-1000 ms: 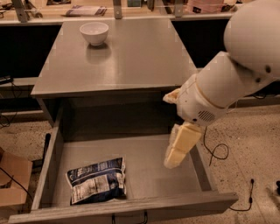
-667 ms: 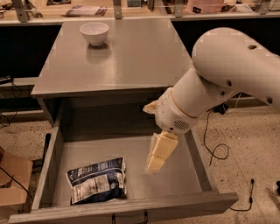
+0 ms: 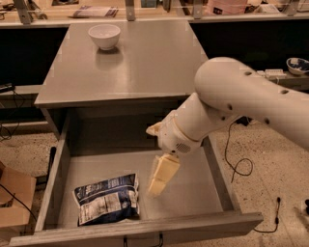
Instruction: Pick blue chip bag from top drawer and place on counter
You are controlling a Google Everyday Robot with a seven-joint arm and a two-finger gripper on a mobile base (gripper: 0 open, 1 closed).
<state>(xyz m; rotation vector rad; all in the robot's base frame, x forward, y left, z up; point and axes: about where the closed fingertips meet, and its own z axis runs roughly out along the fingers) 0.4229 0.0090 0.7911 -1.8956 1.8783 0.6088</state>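
The blue chip bag lies flat in the front left of the open top drawer, its white label panel facing up. My gripper hangs over the middle of the drawer, just right of the bag and apart from it, pointing down toward the drawer floor. Nothing shows in it. The white arm comes in from the upper right. The counter is the grey top of the cabinet above the drawer.
A white bowl stands at the counter's back left. A cluttered shelf with metal posts runs behind it. A cardboard box sits on the floor at the left, and cables trail at the right.
The arm has swung left across the drawer, bringing my gripper from the drawer's right side to its middle, closer to the chip bag. The bag has not moved.
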